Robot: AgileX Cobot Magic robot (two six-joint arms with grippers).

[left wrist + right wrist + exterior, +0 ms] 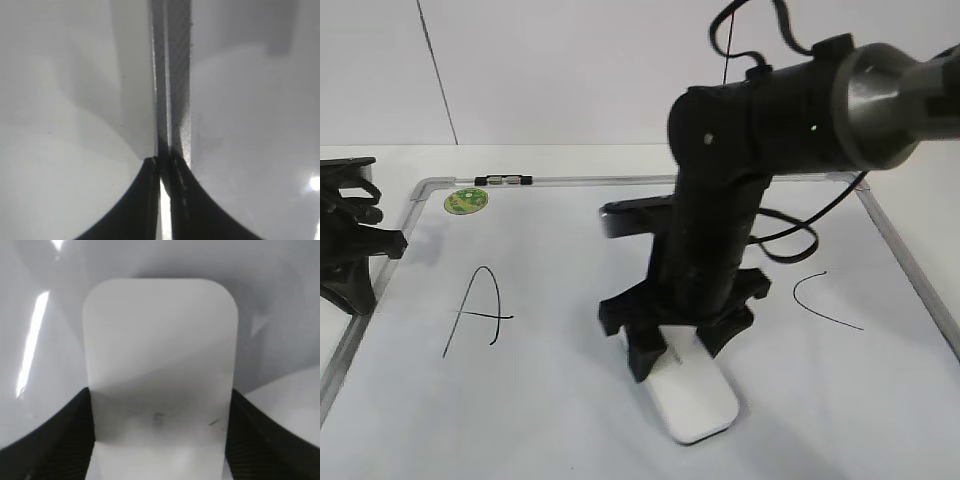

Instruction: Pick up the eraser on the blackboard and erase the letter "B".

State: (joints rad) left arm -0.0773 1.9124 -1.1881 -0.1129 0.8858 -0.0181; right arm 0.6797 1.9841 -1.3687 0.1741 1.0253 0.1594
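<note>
Eraser in the middle of the blackboard is being clamped flat by our right hand so it can wipe, while our closed left hand is waiting at the board's left frame.

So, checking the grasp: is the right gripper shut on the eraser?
Shut on it: the right gripper has a finger against each long side of the eraser.

Eraser: glossy white oblong block, rounded corners, faint grey mark on top, lying flat mid-board, long axis slanted. Blackboard: white dry-erase surface, thin silver frame, flat on desk. Letter "B" not visible anywhere.
</note>
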